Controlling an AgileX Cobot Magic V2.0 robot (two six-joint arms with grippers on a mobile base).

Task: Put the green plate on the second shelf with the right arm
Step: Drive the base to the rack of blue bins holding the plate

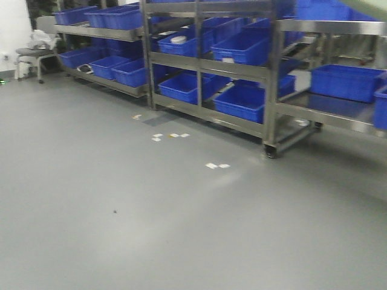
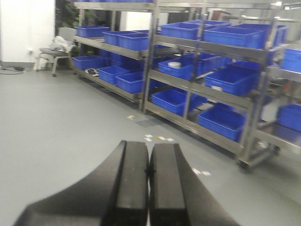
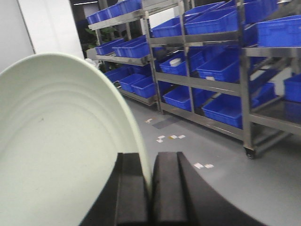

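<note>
Stretching across every view is a grey floor [image 1: 151,229], and the robot stands well apart from the steel racks [image 1: 270,90] along the far side. Their shelves [image 1: 239,67] carry rows of blue bins [image 1: 242,45]. At the right of the front view, one lower shelf shows open steel beside a bin.

The plate [image 3: 61,141] is off the ground and held by the right arm. In the right wrist view it fills the left half, stood on edge, with its rim running down between the two fingers. The right gripper [image 3: 150,165] is closed almost fully, only the rim's thickness between its fingers, so it pinches the plate at the edge. The left gripper [image 2: 149,160] is closed finger to finger with nothing in it, pointing over the floor toward the racks. Small white scraps [image 1: 216,165] lie on the floor before the racks.

The step in hand, by my reading, is the carry: the plate is gripped and the shelf not yet reached. Next the base has to close on the racks. The arm must then turn the plate flat and slide it onto a free patch of the second shelf, under the tier above and clear of the bins. Which tier counts as second I cannot tell. An edge pinch is a thin hold, so a slow, level approach seems wise.
</note>
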